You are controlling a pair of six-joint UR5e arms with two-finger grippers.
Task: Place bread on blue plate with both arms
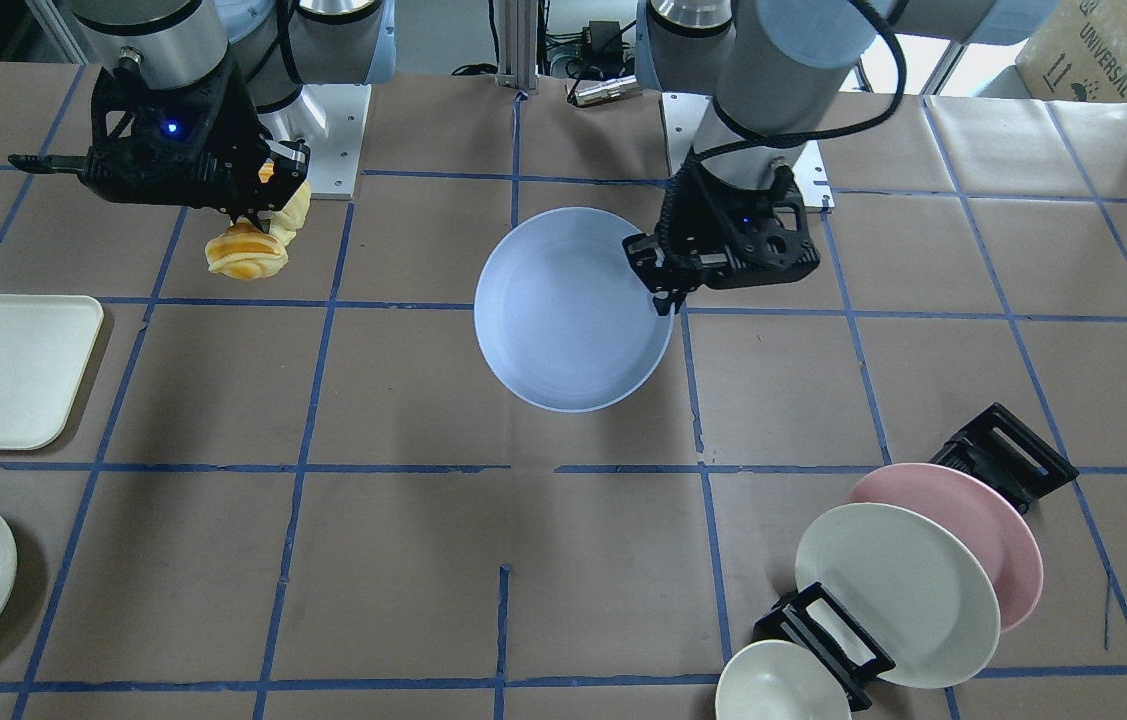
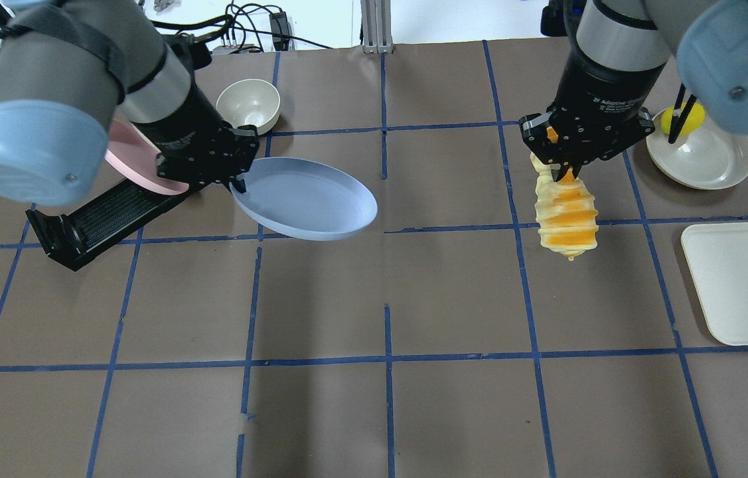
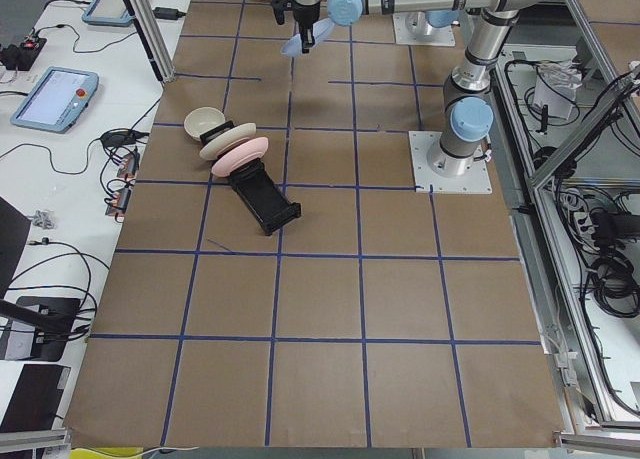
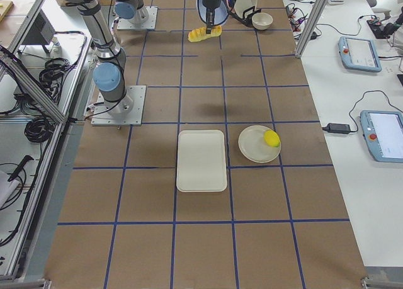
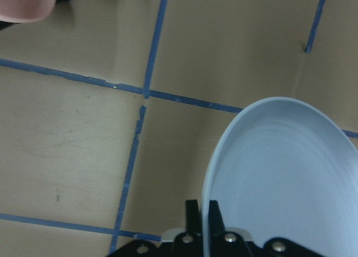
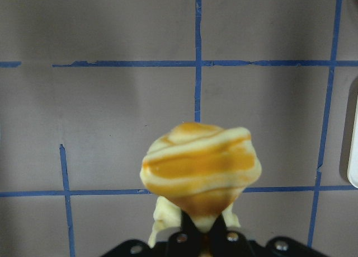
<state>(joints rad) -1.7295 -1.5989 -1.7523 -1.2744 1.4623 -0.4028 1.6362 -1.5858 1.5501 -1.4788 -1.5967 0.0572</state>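
My left gripper is shut on the rim of the blue plate and holds it above the table, tilted; the gripper and plate also show in the front view, and the plate in the left wrist view. My right gripper is shut on the middle of the bread, a ridged golden-orange roll that it holds roughly level above the table. The bread also shows in the front view and the right wrist view. The two grippers are far apart.
A black dish rack holds a pink plate and a cream-white plate; a cream bowl stands beside it. A white tray and a white plate with a yellow fruit lie on my right side.
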